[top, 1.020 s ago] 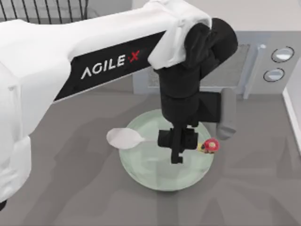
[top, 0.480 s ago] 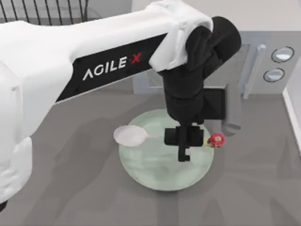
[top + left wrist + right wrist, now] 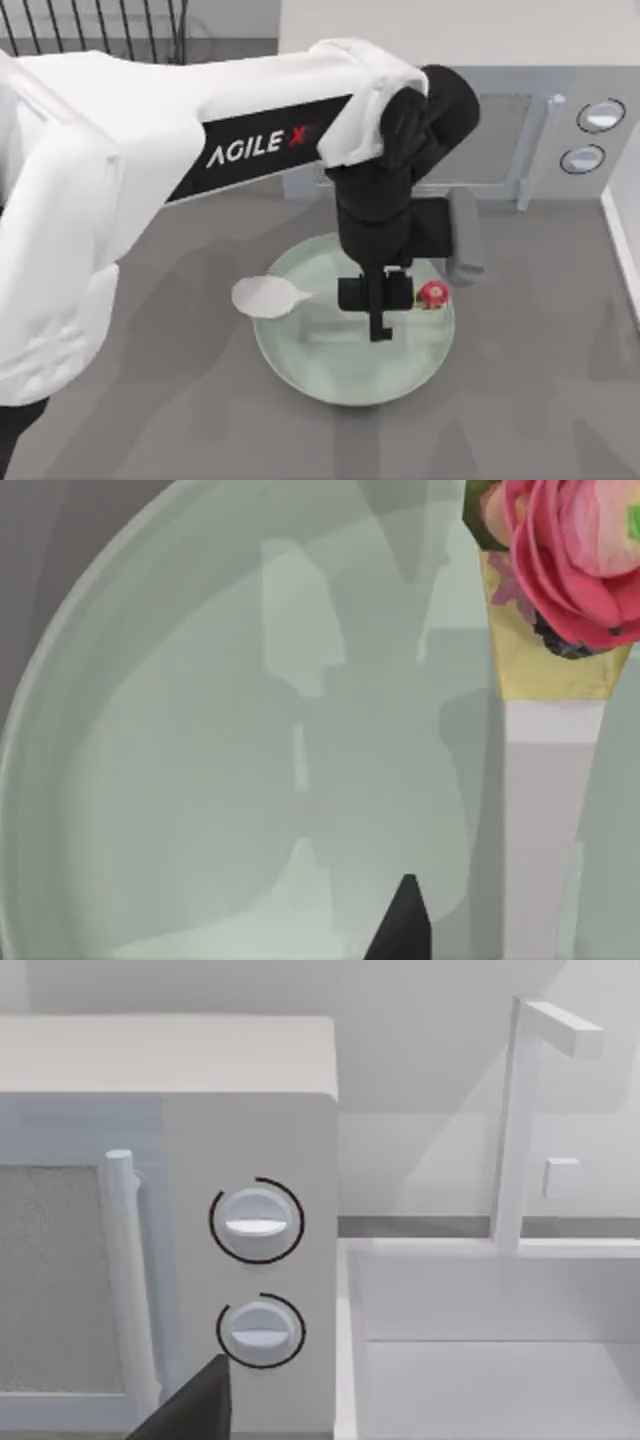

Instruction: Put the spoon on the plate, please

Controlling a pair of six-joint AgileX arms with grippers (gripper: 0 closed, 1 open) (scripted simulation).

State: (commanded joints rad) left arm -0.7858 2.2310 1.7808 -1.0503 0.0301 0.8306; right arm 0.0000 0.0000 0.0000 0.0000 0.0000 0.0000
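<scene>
Grey table [image 3: 150, 400], left gripper [image 3: 377, 305] downward over plate [image 3: 300, 350], gripping spoon [image 3: 265, 296]

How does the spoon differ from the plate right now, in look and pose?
The spoon is white and slim, with an oval bowl and a thin handle; the plate is pale green, round and much wider. The plate lies flat on the table, while the left gripper has the spoon by its handle, its bowl jutting past the plate's left rim. The handle end carries a pink flower; the plate is plain. Both are glossy.

White spoon [image 3: 265, 296], (seemingly) pale-green plate [image 3: 300, 360]
</scene>
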